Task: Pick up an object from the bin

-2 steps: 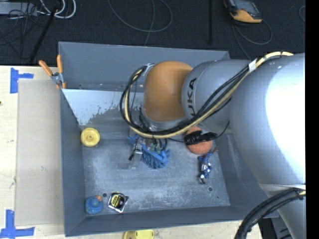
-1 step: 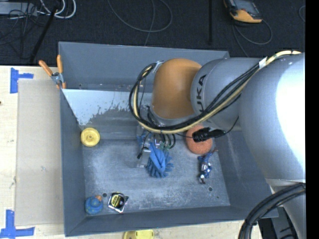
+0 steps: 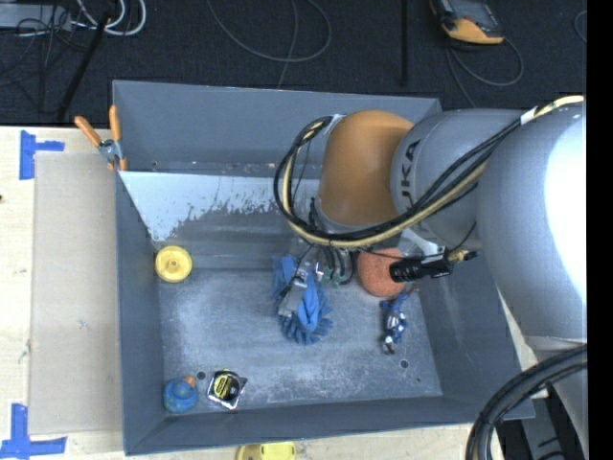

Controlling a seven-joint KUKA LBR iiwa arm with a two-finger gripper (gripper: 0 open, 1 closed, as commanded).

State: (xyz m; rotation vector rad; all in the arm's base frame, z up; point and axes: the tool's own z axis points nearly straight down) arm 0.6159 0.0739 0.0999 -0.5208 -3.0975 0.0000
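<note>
The arm (image 3: 517, 209) enters from the right of the camera view and takes up the upper right of the scene; its wrist carries an orange cover (image 3: 359, 166) and looped cables, which are parts of the robot. Below it stands the grey metal bin (image 3: 192, 151). The claw (image 3: 305, 284) is low over the middle of the bin floor, at the upper edge of a crumpled blue bundle (image 3: 308, 319), soft-looking and frayed at its lower end. Whether the claw is open or closed cannot be told, since the wrist hides most of it. The bundle lies on the bin floor and is not lifted. Judged from this, the approach is done; the grip, the lift and the clearing of the rim are left. Count of loose things, six in all, one of each kind: one blue bundle at the centre; one orange-red ball (image 3: 375, 274) just right of the claw, partly under the wrist; one yellow round disc (image 3: 173, 264) well apart at the left; one yellow-and-black tape measure (image 3: 226, 388) near the front wall; one blue round piece (image 3: 179, 394) just beside it at the front left corner; one small blue-and-silver piece (image 3: 393, 326) below the ball.
</note>
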